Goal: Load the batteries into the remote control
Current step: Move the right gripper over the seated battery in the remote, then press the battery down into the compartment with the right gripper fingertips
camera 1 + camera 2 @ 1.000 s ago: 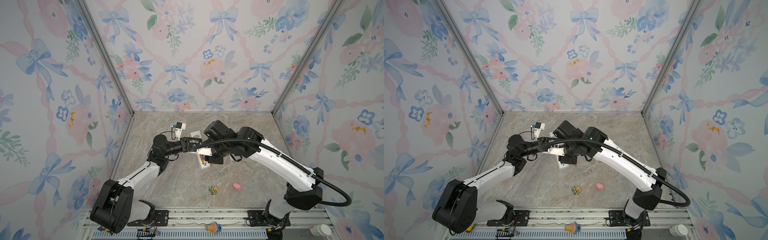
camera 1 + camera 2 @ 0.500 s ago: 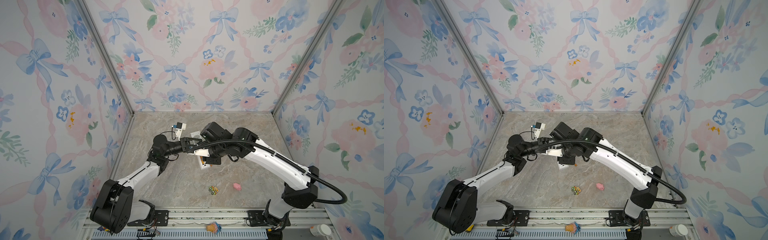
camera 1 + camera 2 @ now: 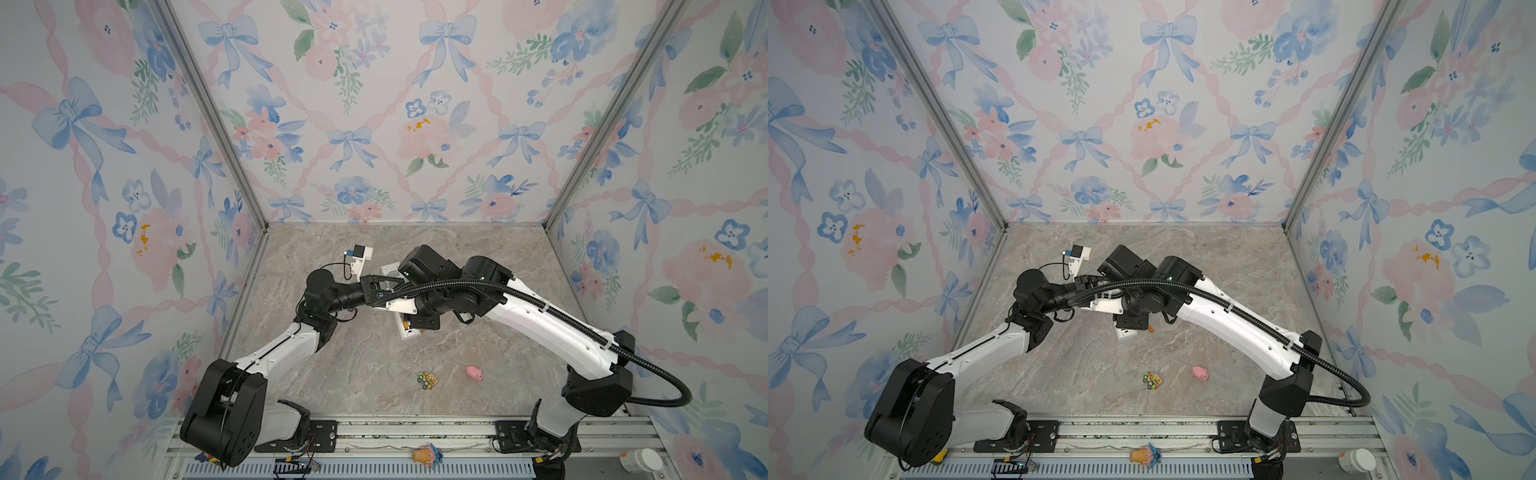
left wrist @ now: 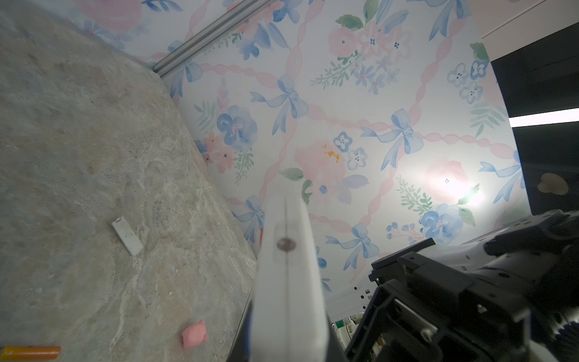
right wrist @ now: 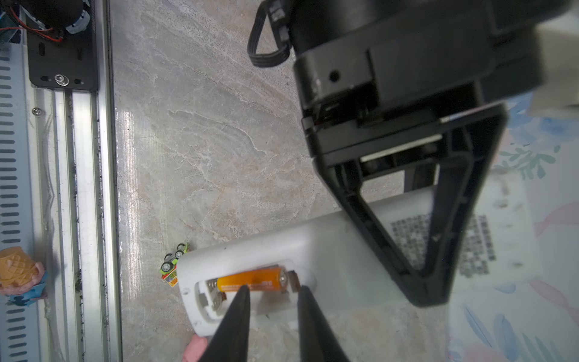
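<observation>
My left gripper (image 3: 384,291) is shut on the remote control (image 5: 332,250) and holds it above the table, battery side up and compartment open. One orange battery (image 5: 253,280) lies in the compartment's far slot; the near slot shows bare contacts. My right gripper (image 5: 273,290) hovers over that near slot. It is open with nothing between its black fingers (image 5: 238,316), and one tip is right by the battery's side. A second battery (image 4: 29,352) lies on the table, seen in a top view as an orange speck (image 3: 1150,329) beside the remote's end (image 3: 1126,332).
The small white cover piece (image 4: 127,236) lies flat on the marble table. A pink pig toy (image 3: 473,372) and a small toy car (image 3: 427,380) sit toward the front. An ice-cream toy (image 3: 426,455) rests on the front rail. Floral walls close in three sides.
My right arm has shifted slightly left over the remote's open end, and its jaws have narrowed. The left arm has kept the remote still.
</observation>
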Robot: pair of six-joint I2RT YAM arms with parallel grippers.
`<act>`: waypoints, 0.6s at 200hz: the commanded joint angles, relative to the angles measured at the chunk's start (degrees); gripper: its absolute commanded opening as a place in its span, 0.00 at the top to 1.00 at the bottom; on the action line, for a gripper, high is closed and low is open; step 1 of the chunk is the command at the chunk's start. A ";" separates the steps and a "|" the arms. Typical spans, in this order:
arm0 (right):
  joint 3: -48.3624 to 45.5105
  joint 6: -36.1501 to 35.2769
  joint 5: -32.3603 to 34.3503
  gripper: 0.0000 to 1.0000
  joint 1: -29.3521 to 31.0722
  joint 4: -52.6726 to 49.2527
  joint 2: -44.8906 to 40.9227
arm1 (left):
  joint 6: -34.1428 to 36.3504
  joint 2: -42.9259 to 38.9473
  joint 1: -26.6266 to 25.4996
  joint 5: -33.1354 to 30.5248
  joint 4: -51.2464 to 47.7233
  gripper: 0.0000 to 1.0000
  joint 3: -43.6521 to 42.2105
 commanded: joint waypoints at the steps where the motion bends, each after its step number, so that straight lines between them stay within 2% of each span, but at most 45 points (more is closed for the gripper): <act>1: -0.85 -0.39 0.82 0.72 0.86 0.07 0.33 | -0.55 0.28 0.33 0.78 2.36 1.00 1.25; 120: -2.73 -0.92 1.34 0.78 1.65 0.01 0.14 | -0.65 0.03 0.30 0.62 2.37 1.00 1.04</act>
